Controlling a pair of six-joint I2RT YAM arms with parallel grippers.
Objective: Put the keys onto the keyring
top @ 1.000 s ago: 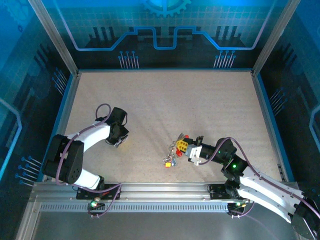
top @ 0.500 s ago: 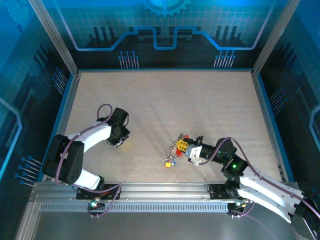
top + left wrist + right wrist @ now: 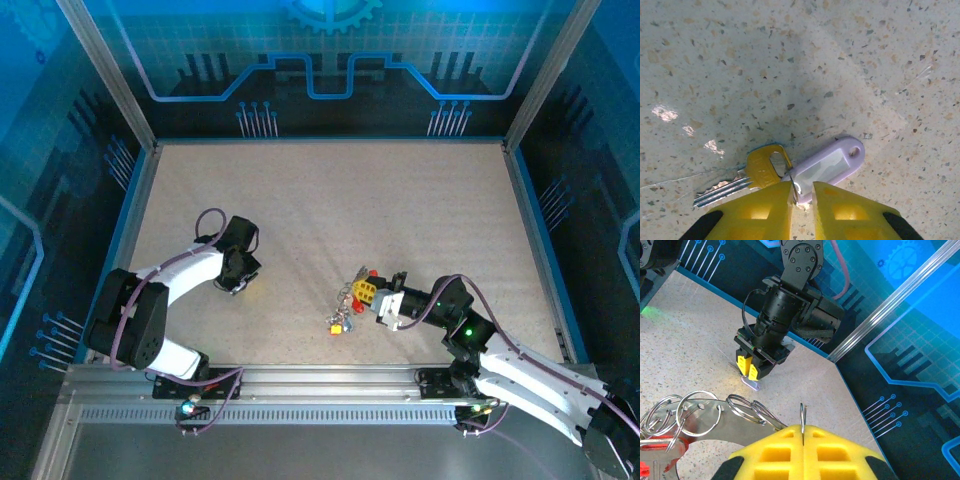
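A yellow-headed key [image 3: 762, 167] and a pale purple tag [image 3: 827, 162] lie flat on the speckled table, joined by a thin wire ring [image 3: 796, 190]. My left gripper [image 3: 802, 192] stands low over them. Its jaws are a narrow gap apart, with that wire ring and the tag's end between them. The flat grey keyring [image 3: 715, 426] carries several small wire rings [image 3: 747, 407]. My right gripper [image 3: 802, 428] is shut on one upright wire ring [image 3: 802, 415] at its rim. In the top view the keyring cluster [image 3: 350, 296] lies beside the right gripper [image 3: 385, 301], and the left gripper [image 3: 238, 282] is far to its left.
A red key head [image 3: 655, 450] shows beside the keyring, and a small yellow piece [image 3: 336, 325] lies just in front of the cluster. The left arm's dark wrist [image 3: 785, 305] rises across from the right gripper. Blue walls and metal posts [image 3: 110, 80] bound the table.
The left jaws have narrowed a little around the wire ring. The left gripper has shifted very slightly. The right arm and the keyring have not moved.
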